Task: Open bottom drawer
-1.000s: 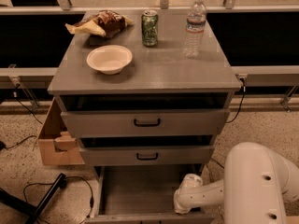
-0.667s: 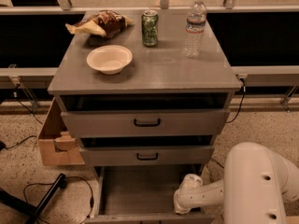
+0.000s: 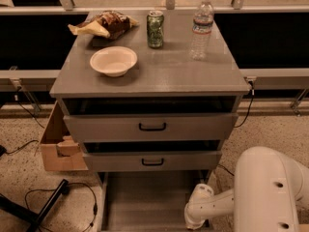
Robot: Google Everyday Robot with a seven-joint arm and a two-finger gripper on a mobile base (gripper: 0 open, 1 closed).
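Drawer: bottom drawer [image 3: 145, 202] pulled well out at foot of cabinet [image 3: 149, 76], grey interior showing (beneath the mid-sized drawer front [image 3: 152, 161])
Gripper: gripper [image 3: 195, 220] low at drawer's right front corner; its hold cannot be told

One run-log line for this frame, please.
bottom drawer: pulled far out | hand: low at its right side | middle drawer: ajar | top drawer: ajar
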